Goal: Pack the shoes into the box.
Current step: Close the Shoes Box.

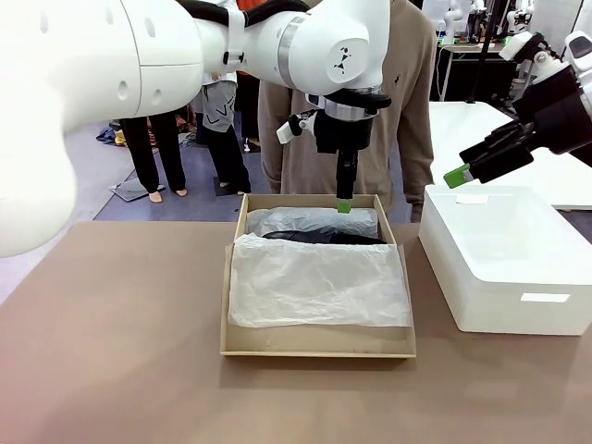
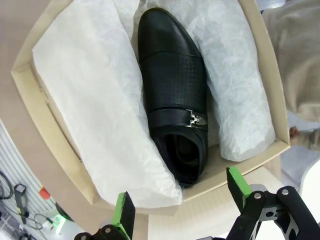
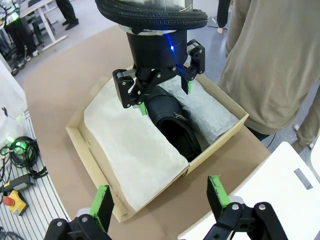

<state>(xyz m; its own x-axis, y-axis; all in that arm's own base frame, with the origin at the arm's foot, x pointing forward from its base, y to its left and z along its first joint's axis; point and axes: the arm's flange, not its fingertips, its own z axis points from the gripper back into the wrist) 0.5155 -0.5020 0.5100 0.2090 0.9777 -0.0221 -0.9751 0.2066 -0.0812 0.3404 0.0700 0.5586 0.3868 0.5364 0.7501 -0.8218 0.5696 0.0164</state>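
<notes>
A glossy black shoe [image 2: 172, 105] with a metal side buckle lies in the tan cardboard box [image 1: 239, 338], nested between folds of white tissue paper [image 1: 314, 282]. In the front view only a dark strip of the shoe [image 1: 319, 238] shows above the tissue. My left gripper [image 1: 344, 205] hangs open just above the far end of the box, over the shoe [image 3: 175, 122], holding nothing. My right gripper [image 1: 457, 176] is open and raised over the white box, to the right of the shoebox. A second shoe is not in sight.
A large white rectangular box [image 1: 513, 268] stands right of the shoebox. A person in a tan sweater [image 1: 407, 102] stands at the far edge right behind the box. The brown tabletop [image 1: 111, 324] lies bare on the left and in front.
</notes>
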